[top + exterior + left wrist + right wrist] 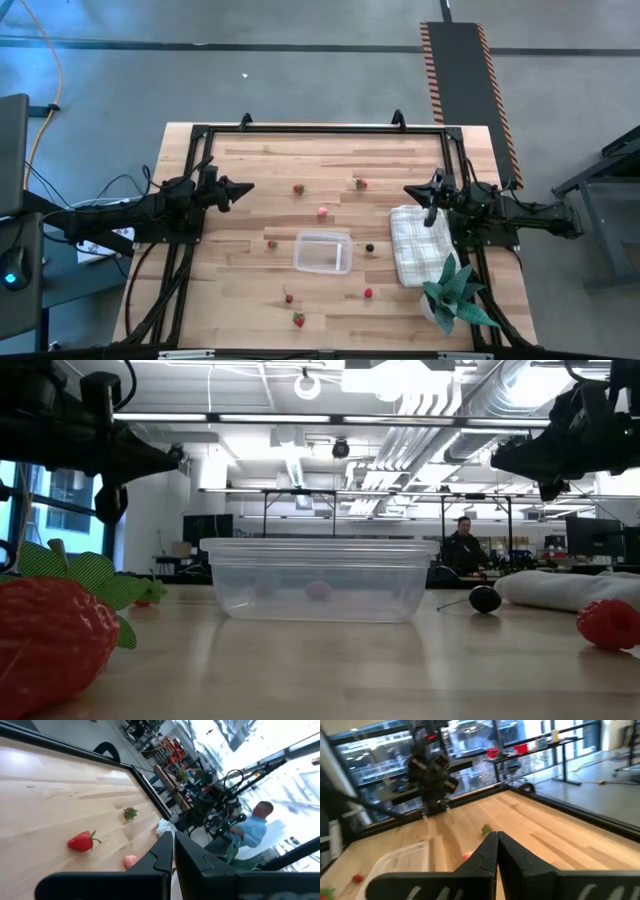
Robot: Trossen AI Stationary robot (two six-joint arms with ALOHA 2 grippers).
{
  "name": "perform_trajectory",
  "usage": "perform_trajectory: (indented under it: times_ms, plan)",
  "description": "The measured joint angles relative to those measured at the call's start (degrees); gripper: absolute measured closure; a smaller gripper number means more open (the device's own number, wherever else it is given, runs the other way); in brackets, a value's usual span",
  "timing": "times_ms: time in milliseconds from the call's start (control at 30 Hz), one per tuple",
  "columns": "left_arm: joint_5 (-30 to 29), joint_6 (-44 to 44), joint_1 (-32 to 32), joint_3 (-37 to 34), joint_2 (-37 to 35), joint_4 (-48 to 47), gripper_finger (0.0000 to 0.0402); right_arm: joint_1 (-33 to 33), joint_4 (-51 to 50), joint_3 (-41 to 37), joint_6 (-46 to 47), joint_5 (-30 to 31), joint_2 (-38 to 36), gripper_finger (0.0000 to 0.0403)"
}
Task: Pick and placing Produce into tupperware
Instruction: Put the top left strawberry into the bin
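Note:
The tupperware (323, 252) is a clear rectangular tub standing open on the wooden table, also seen in the low view (320, 580). Small fruit pieces lie scattered on the table around it: red strawberries (298, 189) (361, 183) (368, 293) (298, 319), a pinkish piece (322, 212) and a dark berry (369, 247). My left gripper (247, 187) is shut and hovers by the table's left side. My right gripper (408, 191) is shut and hovers by the right side, over the cloth's far end. Both are raised off the table and hold nothing.
A white checked folded cloth (420, 243) lies right of the tub, with a green spiky plant (455, 293) at the near right corner. A black frame (320, 130) borders the table. A person (463, 550) sits in the room beyond.

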Motion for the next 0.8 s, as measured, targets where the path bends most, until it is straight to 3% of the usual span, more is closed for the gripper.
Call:
perform_trajectory:
  times_ms: [200,400,600,800]
  plan:
    - [6.82,-2.24,-0.07,0.36,0.02,0.07,0.0396,0.00,8.12,-0.07,15.17,4.57,0.00,0.0403]
    - [5.40,1.54,-0.04,4.11,5.30,-4.92,0.0401,0.00,11.70,0.60,20.98,5.75,0.09,0.0403]
    - [10.13,4.20,-0.04,13.58,21.73,-9.38,0.0401,0.00,11.17,5.70,22.41,5.79,4.81,0.0403]
    - [12.72,19.94,0.00,27.42,43.94,-18.27,0.0400,0.00,6.21,15.14,17.86,7.41,16.22,0.0403]
